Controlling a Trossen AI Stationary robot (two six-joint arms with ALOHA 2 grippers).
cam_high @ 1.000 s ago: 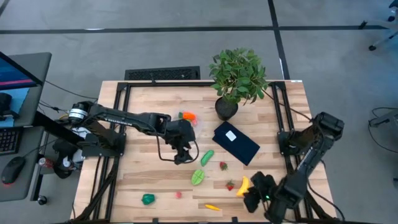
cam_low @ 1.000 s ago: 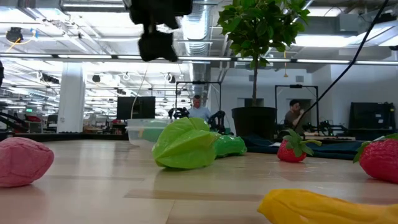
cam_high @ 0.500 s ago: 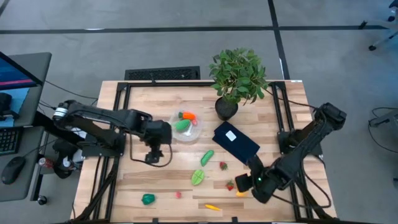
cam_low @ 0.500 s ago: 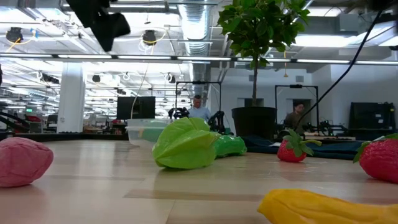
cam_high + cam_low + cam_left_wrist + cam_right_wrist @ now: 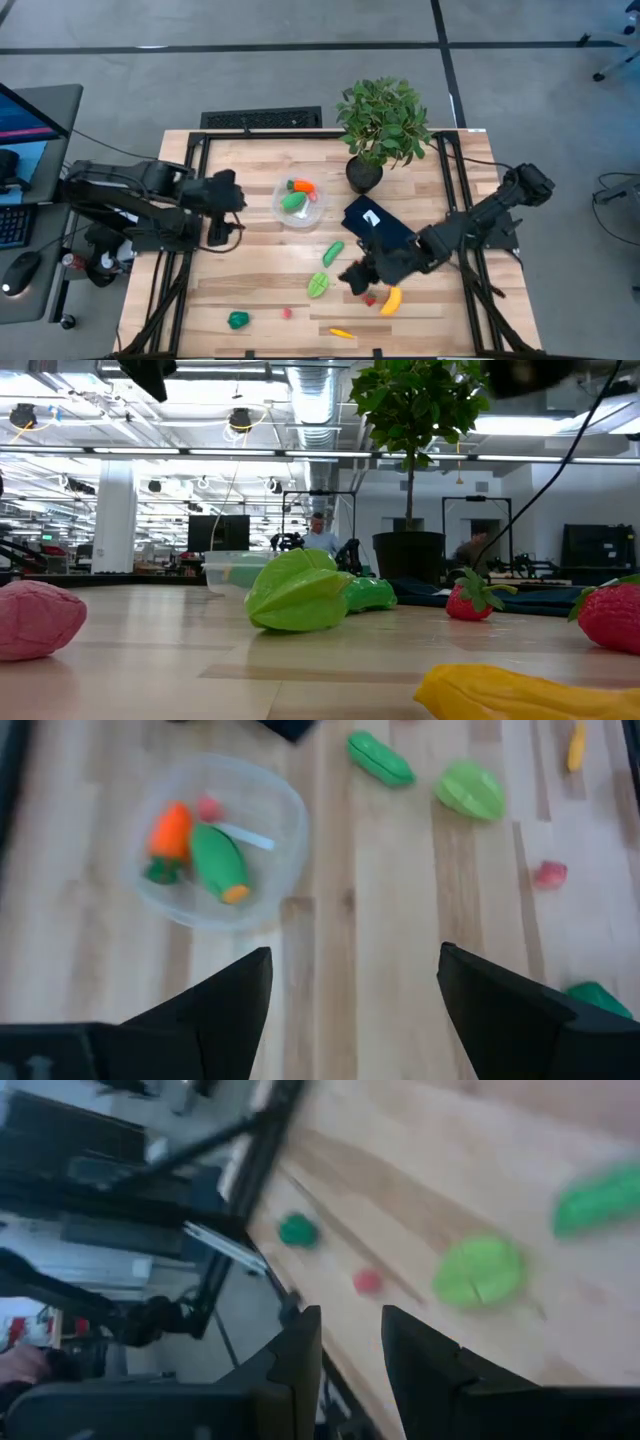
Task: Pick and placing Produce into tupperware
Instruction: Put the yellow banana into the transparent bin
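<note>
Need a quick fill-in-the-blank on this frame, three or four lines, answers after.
1. The clear tupperware holds a green piece and an orange ____.
2. The yellow banana lies on the ____, not in the tupperware.
3. The left gripper has its jaws ____ with nothing between them.
4. The potted plant stands beside a dark ____ flat rectangle.

Missing words: carrot; table; open; blue

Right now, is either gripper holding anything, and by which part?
Nothing is held. The left gripper is open and empty beside the tupperware; the right gripper shows nothing between its fingers.
</note>
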